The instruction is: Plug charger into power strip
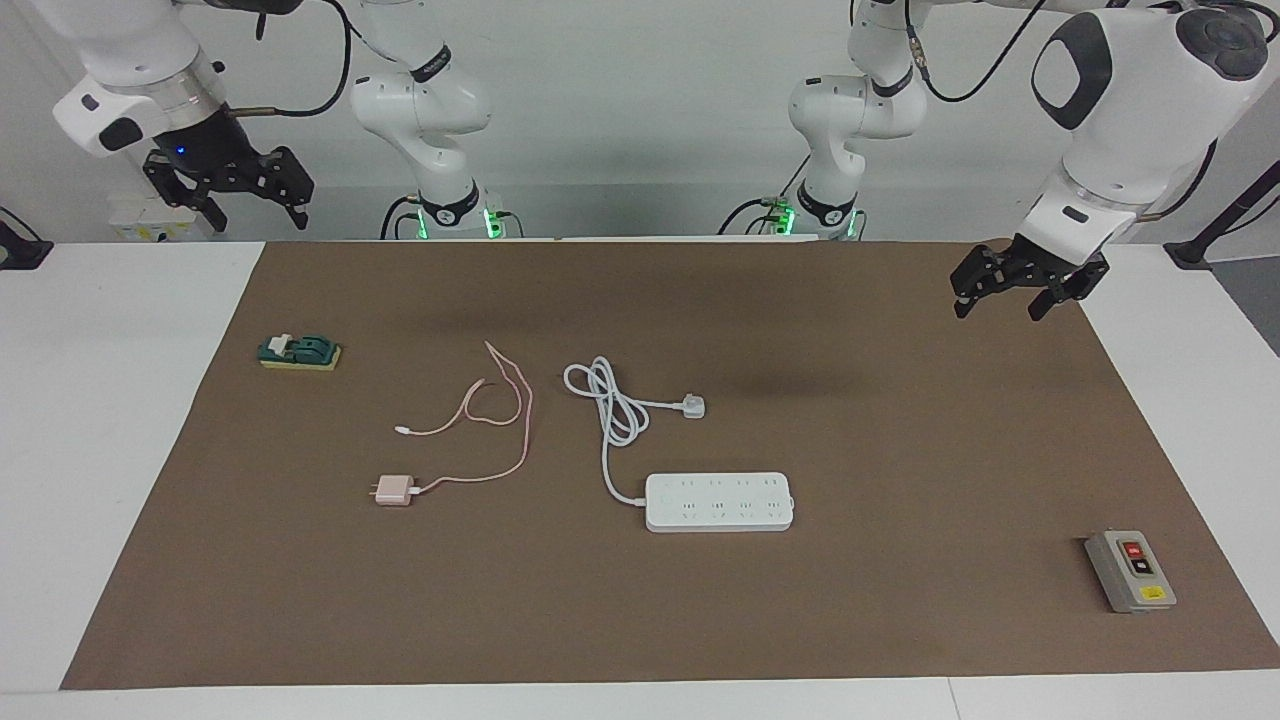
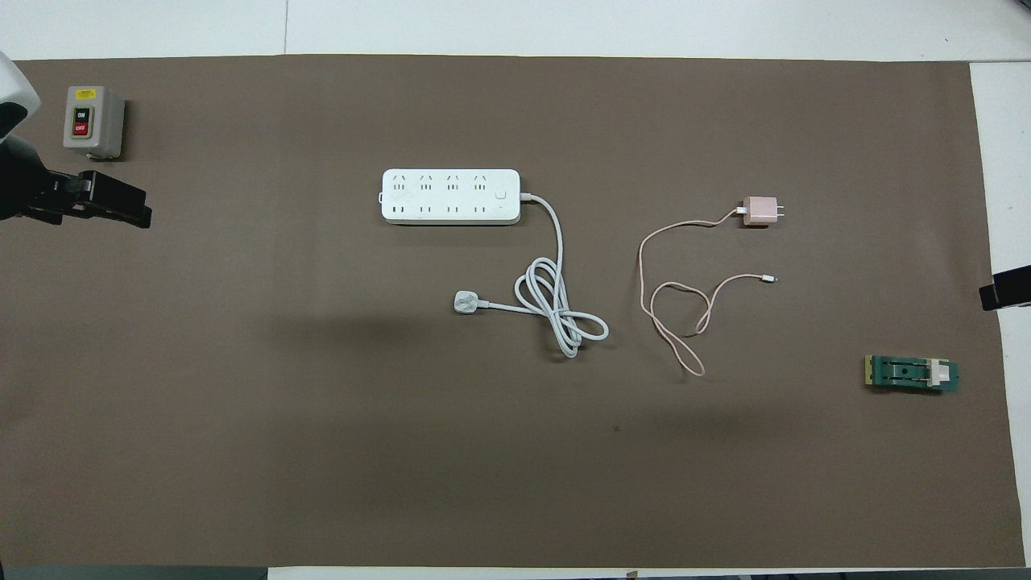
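The pale-pink charger [image 1: 393, 490] [image 2: 759, 211] lies on the brown mat [image 1: 900, 450] toward the right arm's end, prongs pointing away from the power strip. Its thin pink cable [image 1: 523, 430] [image 2: 642, 274] loops nearer to the robots. The white power strip [image 1: 718, 501] [image 2: 449, 196] lies flat mid-table, sockets up, beside the charger with a gap between them. My left gripper [image 1: 1000, 305] [image 2: 121, 205] hangs open and empty over the mat's edge at the left arm's end. My right gripper [image 1: 258, 212] [image 2: 1003, 288] hangs open and empty over the right arm's end of the table.
The strip's thick white cord [image 1: 610, 400] [image 2: 556, 306] coils nearer to the robots and ends in a white three-pin plug [image 1: 692, 406] [image 2: 465, 302]. A grey button box [image 1: 1130, 570] [image 2: 93, 121] sits at the left arm's end. A green block [image 1: 300, 352] [image 2: 912, 374] sits at the right arm's end.
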Available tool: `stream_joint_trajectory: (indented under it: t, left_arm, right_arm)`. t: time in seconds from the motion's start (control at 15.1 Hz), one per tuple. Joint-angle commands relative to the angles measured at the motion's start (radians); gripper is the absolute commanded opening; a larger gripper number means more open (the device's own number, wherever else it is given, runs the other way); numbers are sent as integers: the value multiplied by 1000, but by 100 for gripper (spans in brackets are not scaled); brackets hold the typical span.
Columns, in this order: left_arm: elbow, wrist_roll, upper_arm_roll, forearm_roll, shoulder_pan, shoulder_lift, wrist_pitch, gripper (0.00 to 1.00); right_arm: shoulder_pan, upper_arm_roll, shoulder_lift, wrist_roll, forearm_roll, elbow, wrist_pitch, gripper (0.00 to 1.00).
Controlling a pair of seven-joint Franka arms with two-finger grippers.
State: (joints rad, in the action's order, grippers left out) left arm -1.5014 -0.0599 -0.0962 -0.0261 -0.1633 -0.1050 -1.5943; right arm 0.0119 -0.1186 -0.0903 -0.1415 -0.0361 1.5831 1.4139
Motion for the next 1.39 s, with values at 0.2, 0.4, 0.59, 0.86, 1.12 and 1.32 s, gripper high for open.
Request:
stream_joint_trajectory:
  t: [0.2,0.4,0.59,0.86,1.12,1.32]
  left_arm:
    - [-22,-3,-4,17,-12,13,-15,100]
    - [-22,-4,-4,17,-4,13,-19,100]
    - [-23,-3,-1,17,-5,13,-26,100]
    - [-31,-9,0,17,-2,16,-30,100]
    - [-33,-12,0,17,-7,14,-95,100]
    - [-34,-11,0,17,-2,16,-95,100]
  right_arm:
    - [0,2,-12,-18,-4,6,-9,100]
    - [-1,1,-13,-18,-4,6,-9,100]
    - [-1,1,-16,-24,-2,8,-12,100]
    - [-6,-1,-23,-12,33,23,-23,100]
    - [-26,-4,-19,207,117,86,-9,100]
    - [-36,-4,0,472,215,159,77,100]
